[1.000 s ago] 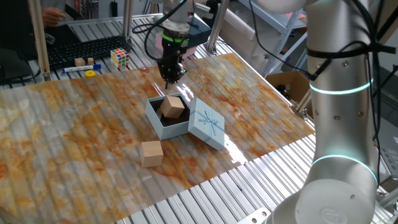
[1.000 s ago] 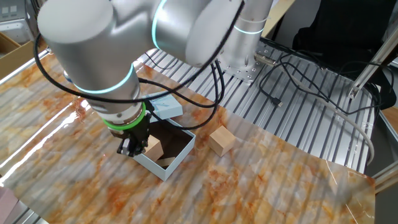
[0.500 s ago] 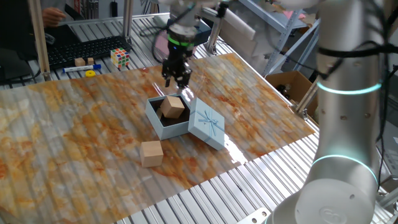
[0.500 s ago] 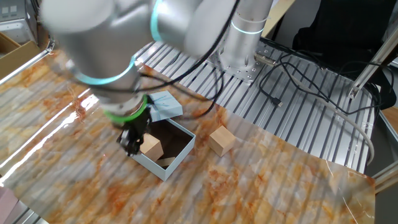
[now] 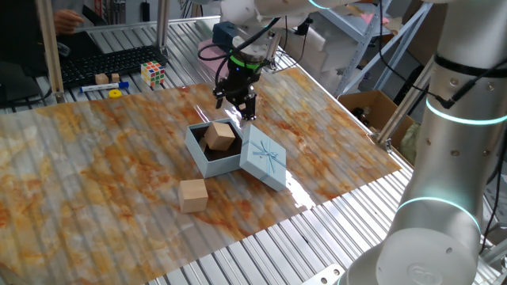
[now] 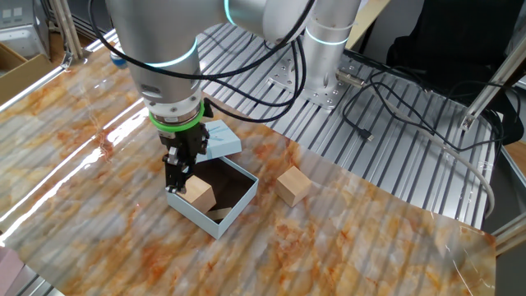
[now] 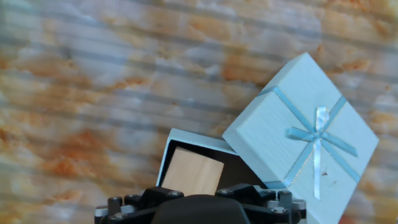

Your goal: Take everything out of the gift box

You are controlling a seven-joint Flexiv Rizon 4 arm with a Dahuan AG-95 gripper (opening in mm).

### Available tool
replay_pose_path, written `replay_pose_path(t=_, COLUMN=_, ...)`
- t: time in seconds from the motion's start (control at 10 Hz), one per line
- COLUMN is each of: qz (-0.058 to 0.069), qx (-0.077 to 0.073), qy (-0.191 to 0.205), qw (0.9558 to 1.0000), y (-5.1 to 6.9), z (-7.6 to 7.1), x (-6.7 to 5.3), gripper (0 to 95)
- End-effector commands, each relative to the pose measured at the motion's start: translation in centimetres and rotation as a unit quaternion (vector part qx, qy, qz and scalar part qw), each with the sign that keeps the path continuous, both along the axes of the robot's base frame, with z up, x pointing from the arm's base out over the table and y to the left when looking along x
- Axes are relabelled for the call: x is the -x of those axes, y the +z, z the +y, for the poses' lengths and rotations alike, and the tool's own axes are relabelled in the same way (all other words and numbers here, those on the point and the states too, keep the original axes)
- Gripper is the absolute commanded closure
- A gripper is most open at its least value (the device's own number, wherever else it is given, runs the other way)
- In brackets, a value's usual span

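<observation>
The pale-blue gift box [image 5: 199, 153] [image 6: 215, 223] [image 7: 166, 154] stands open on the marbled mat. One tan wooden block [image 5: 221, 136] [image 6: 200, 193] [image 7: 194, 173] lies inside it. Another block [image 5: 193, 195] [image 6: 292, 184] rests on the mat outside the box. The lid [image 5: 263, 158] [image 6: 219, 138] [image 7: 303, 134] with its ribbon bow leans against the box's side. My gripper [image 5: 238, 109] [image 6: 178, 179] hangs open and empty just above the box's far edge, near the lid. In the hand view only the hand's dark body shows along the bottom edge.
A Rubik's cube [image 5: 153, 74], small blocks [image 5: 101, 78] and a yellow piece [image 5: 116, 93] lie at the back left. A brown carton [image 5: 367, 106] sits off the mat's right edge. Bare metal slats [image 5: 301, 245] border the mat. Cables [image 6: 386, 90] trail near the arm's base.
My gripper has opened from shut and has shifted sideways from over the box's back corner towards the lid. The blocks, box and lid have not moved.
</observation>
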State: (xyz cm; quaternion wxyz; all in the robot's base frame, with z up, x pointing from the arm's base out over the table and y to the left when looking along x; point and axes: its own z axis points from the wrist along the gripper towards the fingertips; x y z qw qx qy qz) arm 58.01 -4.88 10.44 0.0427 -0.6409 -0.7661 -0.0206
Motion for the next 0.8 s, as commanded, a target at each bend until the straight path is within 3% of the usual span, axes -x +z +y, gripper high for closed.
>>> replay_pose_path(t=0.1, qz=-0.004, qx=0.002, qy=-0.002, qw=1.0, y=-0.3, z=0.0, x=1.1, gripper=19.0)
replay_pose_path(t=0.8, qz=-0.001, qx=0.007, qy=-0.009, qw=0.9999, y=-1.4, z=0.3, x=2.0, gripper=19.0)
